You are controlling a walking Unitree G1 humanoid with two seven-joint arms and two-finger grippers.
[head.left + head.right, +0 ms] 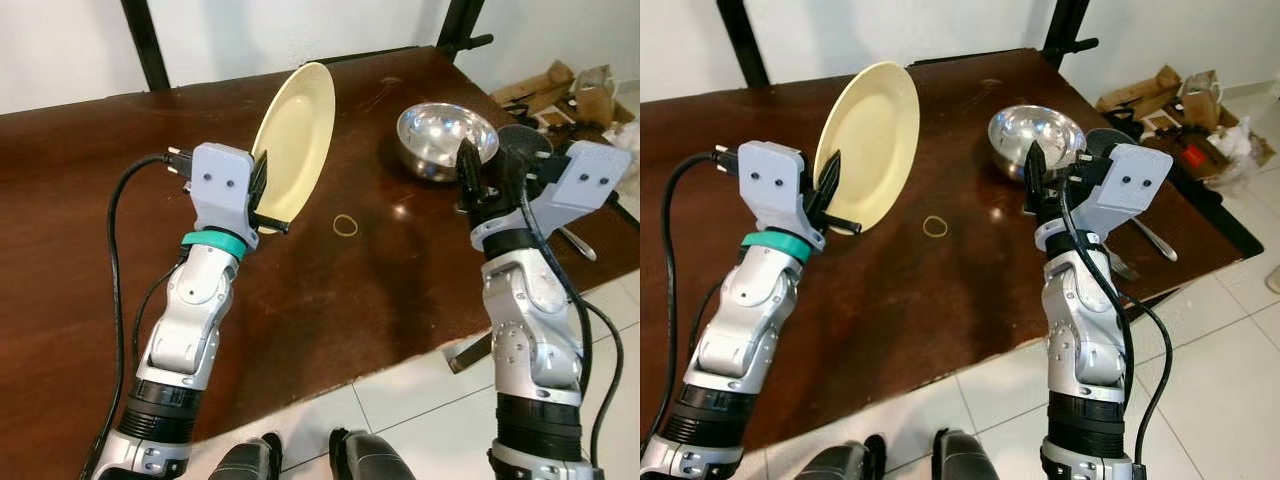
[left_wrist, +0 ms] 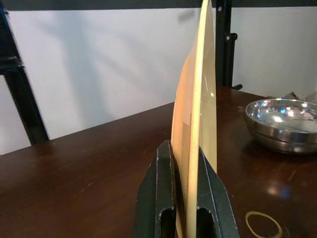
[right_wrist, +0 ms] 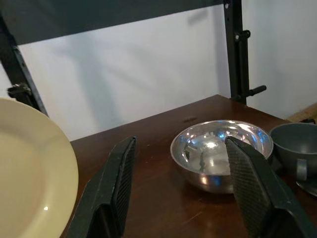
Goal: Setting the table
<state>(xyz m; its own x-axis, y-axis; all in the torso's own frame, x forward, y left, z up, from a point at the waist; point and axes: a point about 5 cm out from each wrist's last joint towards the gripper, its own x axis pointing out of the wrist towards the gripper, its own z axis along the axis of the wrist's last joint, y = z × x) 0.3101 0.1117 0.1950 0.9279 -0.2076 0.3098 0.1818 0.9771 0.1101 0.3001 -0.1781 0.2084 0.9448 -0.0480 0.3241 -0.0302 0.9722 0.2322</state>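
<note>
My left gripper [image 1: 268,200] is shut on the lower rim of a cream plate [image 1: 297,135], holding it on edge above the dark wooden table [image 1: 80,220]. In the left wrist view the plate [image 2: 200,119] stands edge-on between the two fingers [image 2: 158,198]. My right gripper [image 1: 468,175] is open, raised just in front of a steel bowl [image 1: 445,138]. In the right wrist view the bowl [image 3: 220,151] lies between the spread fingers [image 3: 116,188]. A grey cup [image 3: 297,146] sits beside the bowl.
A yellow rubber band [image 1: 345,225] lies on the table between the arms. A fork [image 1: 1155,238] rests near the table's right edge. Cardboard and bags [image 1: 570,95] clutter the floor at the right. A black metal frame [image 1: 150,45] stands behind the table.
</note>
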